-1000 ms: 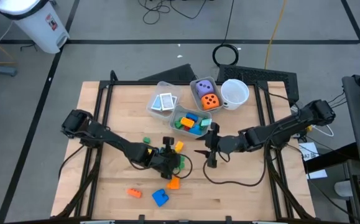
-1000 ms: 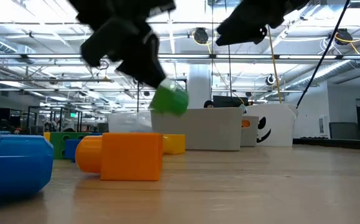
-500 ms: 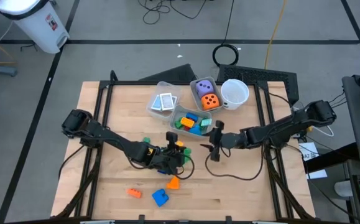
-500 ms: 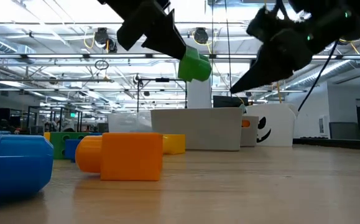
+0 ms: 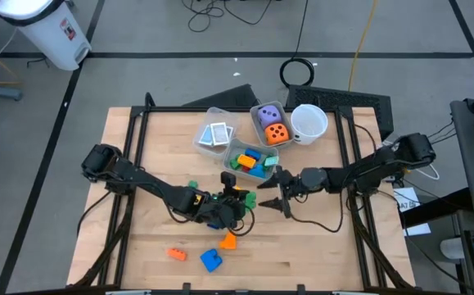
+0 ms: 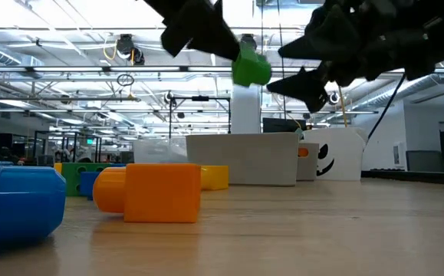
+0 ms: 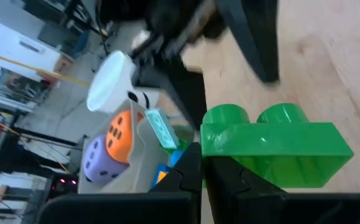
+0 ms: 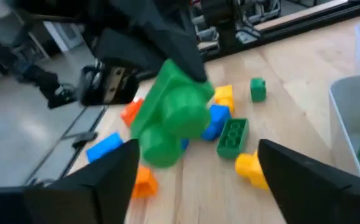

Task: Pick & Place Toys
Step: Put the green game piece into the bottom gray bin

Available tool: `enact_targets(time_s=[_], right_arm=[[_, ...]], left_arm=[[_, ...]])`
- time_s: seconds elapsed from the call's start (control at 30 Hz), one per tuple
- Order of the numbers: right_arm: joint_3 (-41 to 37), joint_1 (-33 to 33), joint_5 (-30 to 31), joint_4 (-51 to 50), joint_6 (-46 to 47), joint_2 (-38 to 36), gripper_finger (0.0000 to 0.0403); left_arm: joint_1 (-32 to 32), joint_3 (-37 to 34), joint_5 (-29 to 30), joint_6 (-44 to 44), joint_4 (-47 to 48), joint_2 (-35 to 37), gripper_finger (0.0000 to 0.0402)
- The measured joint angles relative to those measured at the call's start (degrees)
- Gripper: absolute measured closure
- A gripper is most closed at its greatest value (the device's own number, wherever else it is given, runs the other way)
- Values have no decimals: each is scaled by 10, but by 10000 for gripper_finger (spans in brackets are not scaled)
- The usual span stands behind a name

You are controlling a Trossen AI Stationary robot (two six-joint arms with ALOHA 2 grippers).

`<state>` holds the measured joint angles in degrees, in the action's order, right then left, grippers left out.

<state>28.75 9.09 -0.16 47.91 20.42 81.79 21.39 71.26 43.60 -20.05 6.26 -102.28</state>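
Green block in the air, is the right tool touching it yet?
Apart. In the right wrist view the green block sits beyond the right tool's open fingertips; the shut left tool holds it.

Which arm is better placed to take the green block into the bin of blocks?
Probably the left: its gripper is shut on the green plastic block, lifted above the table. The right gripper is open and empty.
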Motion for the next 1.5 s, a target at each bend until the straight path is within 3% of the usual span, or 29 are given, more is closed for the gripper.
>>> enact_targets(time_s=[0.23,0.5,0.63,0.8,0.93,1.0,1.13,1.3,1.5], right_arm=[[30,0,-46,46,16,62,59],[72,0,-59,46,11,92,81],[73,0,-59,45,4,91,124],[73,0,-59,44,-1,92,207],[73,0,-58,41,0,92,280],[73,-1,-60,37,-3,92,297],[73,-7,-62,25,-19,92,298],[73,-17,-59,-3,-22,81,298],[73,-38,-58,-8,-52,74,293]], left_arm=[[-5,0,5,-23,-25,0,395],[-11,0,5,-23,-28,0,394],[-11,0,5,-17,-30,0,386],[-11,0,3,4,-30,0,374],[-10,0,-2,47,-32,0,371],[-10,0,-4,76,-31,0,364],[-11,0,-12,120,-27,3,320],[-16,-1,17,188,51,35,232],[-33,-25,-100,198,53,86,161]])
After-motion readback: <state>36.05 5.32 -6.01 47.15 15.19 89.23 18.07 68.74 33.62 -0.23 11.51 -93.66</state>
